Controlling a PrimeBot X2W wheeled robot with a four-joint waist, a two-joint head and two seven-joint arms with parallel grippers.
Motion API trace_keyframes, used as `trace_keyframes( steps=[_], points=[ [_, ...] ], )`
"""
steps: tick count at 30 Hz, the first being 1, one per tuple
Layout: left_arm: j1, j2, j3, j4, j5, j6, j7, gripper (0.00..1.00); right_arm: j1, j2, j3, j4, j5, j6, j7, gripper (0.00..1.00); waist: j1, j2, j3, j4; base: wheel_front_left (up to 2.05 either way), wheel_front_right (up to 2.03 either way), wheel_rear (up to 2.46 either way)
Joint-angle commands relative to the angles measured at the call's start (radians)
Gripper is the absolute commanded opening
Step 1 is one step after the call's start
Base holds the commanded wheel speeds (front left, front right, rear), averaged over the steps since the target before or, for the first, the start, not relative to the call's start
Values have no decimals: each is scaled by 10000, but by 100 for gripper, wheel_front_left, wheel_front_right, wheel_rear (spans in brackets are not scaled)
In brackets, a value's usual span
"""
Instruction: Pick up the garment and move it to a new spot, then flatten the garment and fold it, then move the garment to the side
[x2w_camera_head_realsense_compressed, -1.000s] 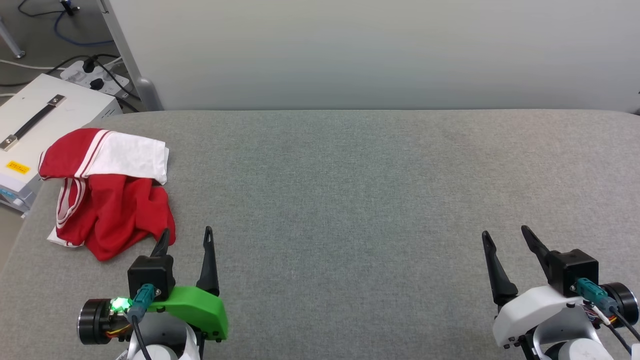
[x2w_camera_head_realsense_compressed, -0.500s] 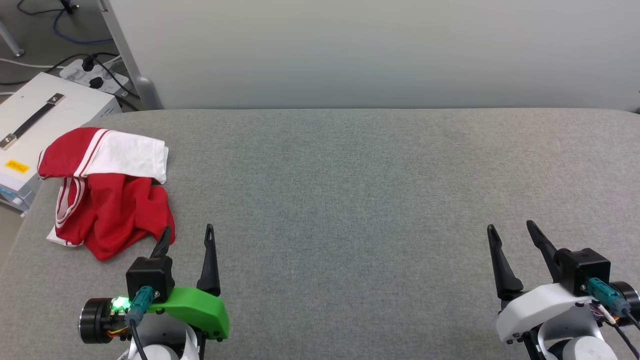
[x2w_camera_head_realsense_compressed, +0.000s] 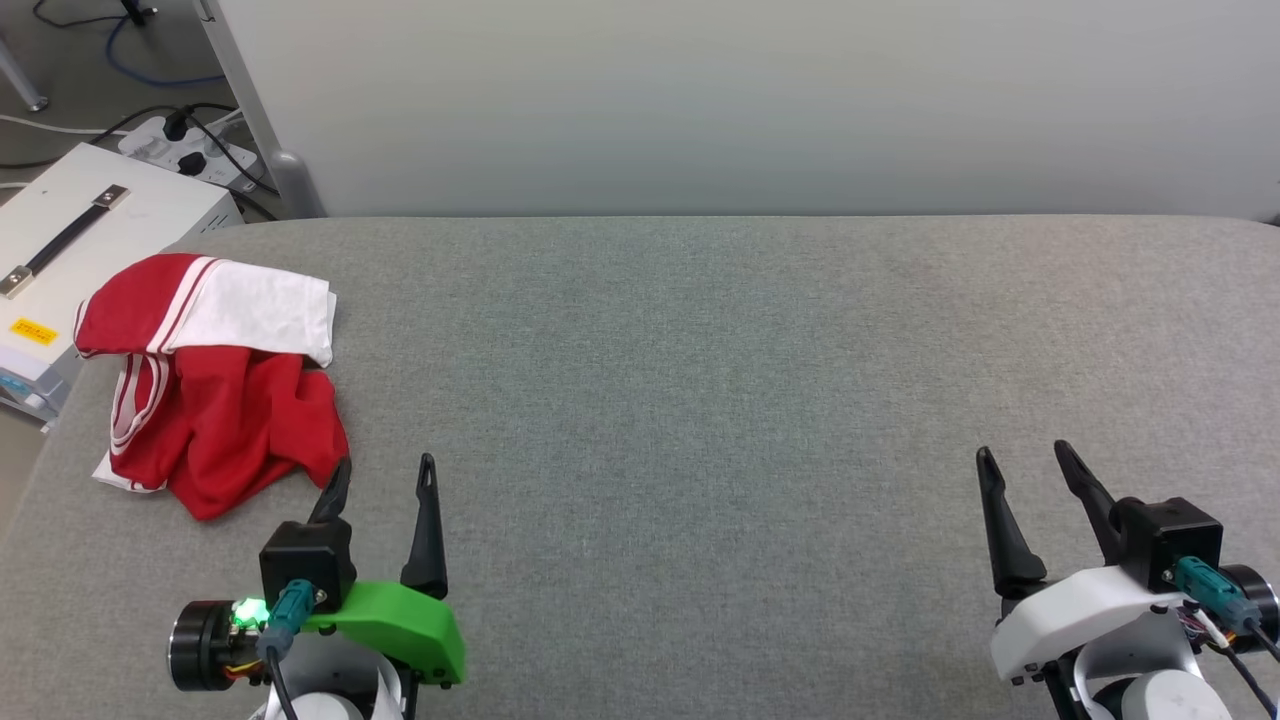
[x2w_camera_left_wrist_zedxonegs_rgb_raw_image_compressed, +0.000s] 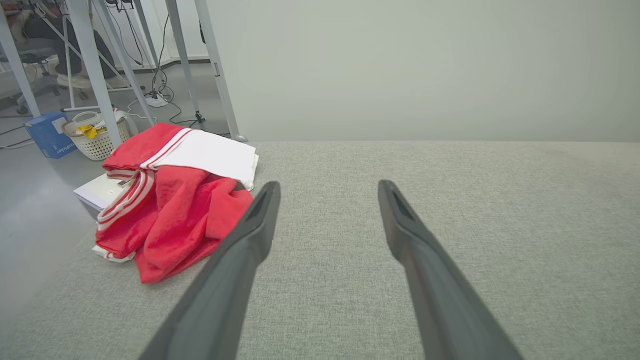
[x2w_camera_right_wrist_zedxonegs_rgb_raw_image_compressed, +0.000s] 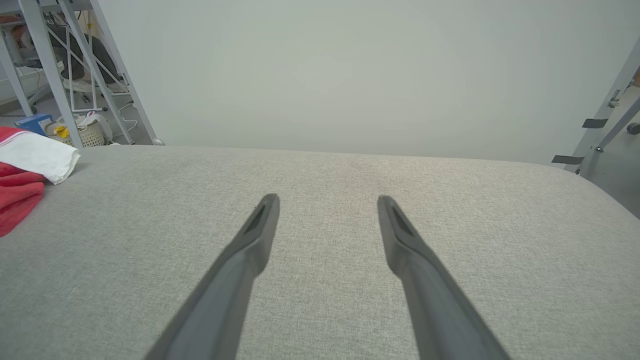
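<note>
Head view, red garment (x2w_camera_head_realsense_compressed: 215, 405) lying crumpled, white sleeve on top, left gripper (x2w_camera_head_realsense_compressed: 385, 477) and right gripper (x2w_camera_head_realsense_compressed: 1026, 462) both standing apart, holding nothing

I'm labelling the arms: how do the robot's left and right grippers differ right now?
The left gripper has a green wrist cover; the right gripper has a white one. The left sits near the crumpled red-and-white jersey; the right is far from it. Both are open and empty.

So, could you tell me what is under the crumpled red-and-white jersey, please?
The crumpled red-and-white jersey lies on the grey fabric-covered table; its white sleeve rests on top. Whatever its folds cover is hidden.
</note>
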Motion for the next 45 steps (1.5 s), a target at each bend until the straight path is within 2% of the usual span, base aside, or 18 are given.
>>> trace_keyframes(
  steps=[1,38,45],
  points=[
    [-71,-18,-22,78,-115,-45,-119,100,-196,-6,5,83,-15,-3,-121,100,0,44,1,1,0,0,0],
    [-159,-33,-281,823,-483,-168,-926,100,-564,-8,-52,786,145,-6,-917,100,0,81,35,13,0,0,0],
    [-222,-36,-330,948,-546,-180,-1073,100,-561,-8,-76,780,203,-7,-1062,100,0,88,105,230,0,0,0]
  ],
)
